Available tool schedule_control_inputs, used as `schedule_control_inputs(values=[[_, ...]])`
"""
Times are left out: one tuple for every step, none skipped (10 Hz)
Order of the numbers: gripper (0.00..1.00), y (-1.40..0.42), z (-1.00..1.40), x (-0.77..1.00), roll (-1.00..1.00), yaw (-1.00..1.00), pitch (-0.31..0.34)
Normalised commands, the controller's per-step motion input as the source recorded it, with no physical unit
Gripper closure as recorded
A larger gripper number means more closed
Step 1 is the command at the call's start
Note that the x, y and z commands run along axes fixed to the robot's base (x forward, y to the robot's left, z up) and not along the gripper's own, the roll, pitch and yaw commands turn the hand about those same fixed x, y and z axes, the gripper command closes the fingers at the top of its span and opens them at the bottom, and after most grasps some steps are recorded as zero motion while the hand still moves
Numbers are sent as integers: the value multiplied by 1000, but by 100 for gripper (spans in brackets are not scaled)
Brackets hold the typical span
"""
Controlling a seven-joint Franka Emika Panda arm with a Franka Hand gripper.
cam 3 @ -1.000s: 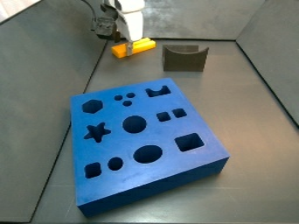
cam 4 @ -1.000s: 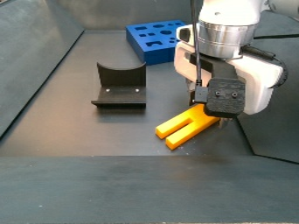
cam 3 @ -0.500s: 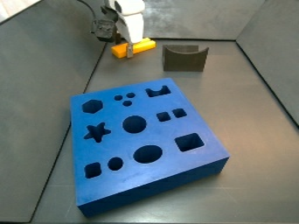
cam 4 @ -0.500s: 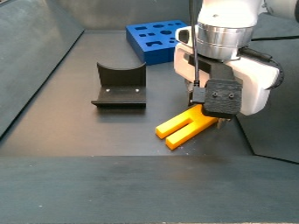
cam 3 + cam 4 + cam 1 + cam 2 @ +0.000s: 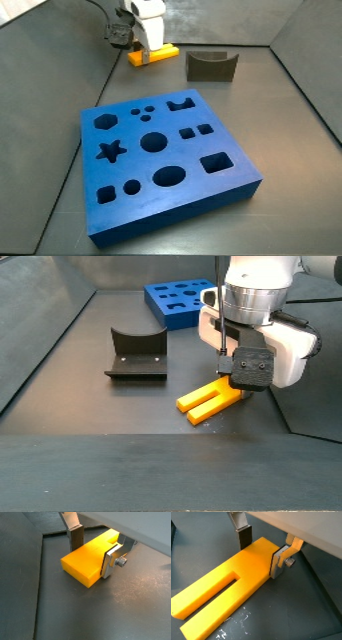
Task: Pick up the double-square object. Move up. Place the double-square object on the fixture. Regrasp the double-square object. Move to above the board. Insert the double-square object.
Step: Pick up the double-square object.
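One step of six is in hand: the gripper (image 5: 261, 548) pinches one end of the bar (image 5: 228, 587), fingers (image 5: 110, 558) pressed on its sides. In a side view the bar (image 5: 211, 400) appears low, at or just above the floor. The fixture (image 5: 135, 354) and board (image 5: 167, 160) sit well apart; placing, regrasping and inserting remain.

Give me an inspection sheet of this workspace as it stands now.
Surface: dark grey floor, bare around the parts.
Job's things: long yellow-orange grooved plastic bar lying flat; small dark grey notched fixture standing apart from it; large blue board with shaped cut-outs unoccupied.
Clutter: nothing seen.
Grippers: gripper low over the bar's solid end, silver fingers flanking it, seemingly touching.
Cables: dark cable behind the arm.
Surroundings: grey enclosure walls.
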Motion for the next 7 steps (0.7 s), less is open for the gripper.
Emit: schedule_control_inputs(values=[[100,0,0,0,0,0,0],[100,0,0,0,0,0,0],[100,0,0,0,0,0,0],[100,0,0,0,0,0,0],[100,0,0,0,0,0,0],[100,0,0,0,0,0,0],[100,0,0,0,0,0,0]])
